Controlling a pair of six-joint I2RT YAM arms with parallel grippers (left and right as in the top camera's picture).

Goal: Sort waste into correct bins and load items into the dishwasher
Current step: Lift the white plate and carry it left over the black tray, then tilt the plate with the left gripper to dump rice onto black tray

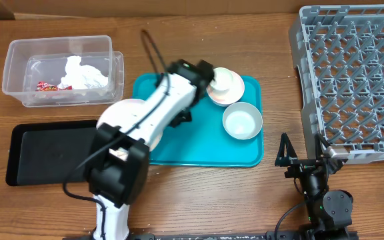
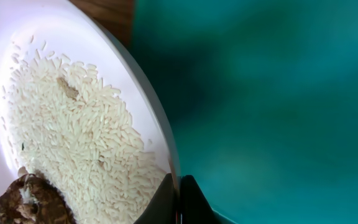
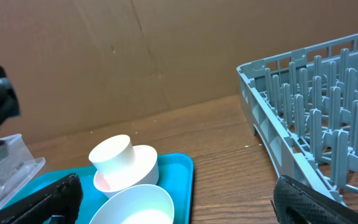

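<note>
Overhead: one bowl point(image 1: 242, 122), one cup point(image 1: 222, 79), one plate point(image 1: 117, 112) pinched by left tool point(image 2: 179, 202); right tool point(image 1: 303, 150) wide.

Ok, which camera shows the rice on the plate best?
Left wrist: the rice lies in the left half of the frame on the white plate, brown scraps beside it. Overhead, the left arm hides it; only the plate's edge shows. Right wrist misses it.

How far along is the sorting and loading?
Done: napkin and wrapper lie in the tub. In hand: left gripper clamps the plate, rice and scraps on it. Left: dump those, then load plate, bowl, cup and saucer; the rack holds nothing.
</note>
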